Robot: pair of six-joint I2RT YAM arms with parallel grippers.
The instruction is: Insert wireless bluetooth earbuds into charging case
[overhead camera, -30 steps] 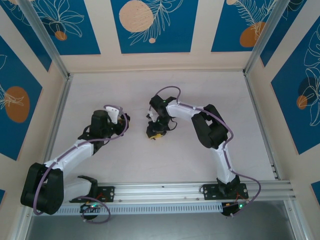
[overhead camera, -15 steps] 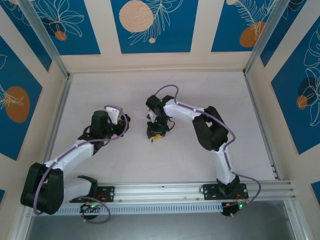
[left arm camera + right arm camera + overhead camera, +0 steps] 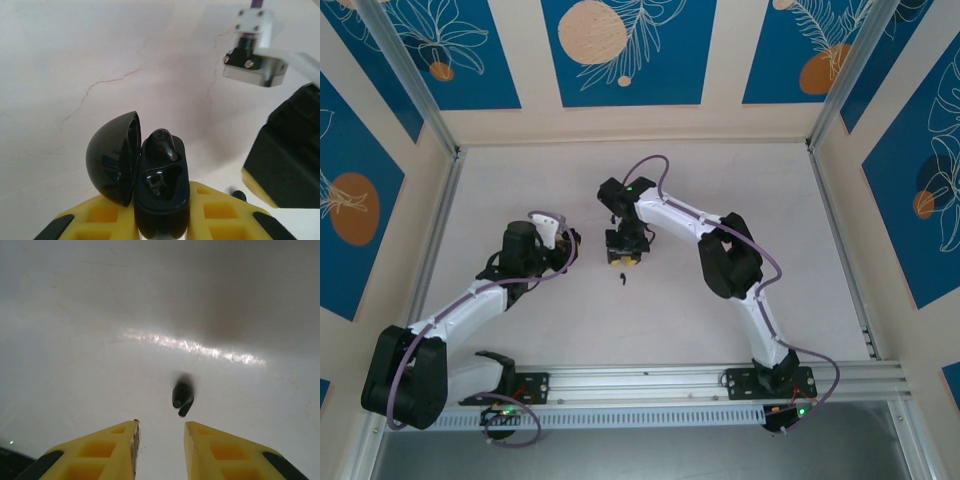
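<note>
My left gripper (image 3: 161,216) is shut on the black charging case (image 3: 162,197), which stands upright with its lid (image 3: 112,157) swung open to the left. One black earbud (image 3: 161,145) sits in the far slot; the near slot is hollow. A second black earbud (image 3: 182,397) lies loose on the table just beyond my right gripper (image 3: 161,424), whose yellow fingers stand apart with nothing between them. From above, that earbud (image 3: 621,277) is a dark speck just near of the right gripper (image 3: 623,256), a short way right of the left gripper (image 3: 570,243).
The white table (image 3: 720,180) has faint hairline cracks. Metal rails run along its left (image 3: 430,260) and right (image 3: 840,240) sides, with patterned walls behind. The right gripper's black and yellow fingers (image 3: 287,160) hang close to the case's right side.
The right gripper has drawn back toward the far left and its jaws have narrowed a little. The black earbud now lies uncovered on the table near of it. The left arm has stayed still.
</note>
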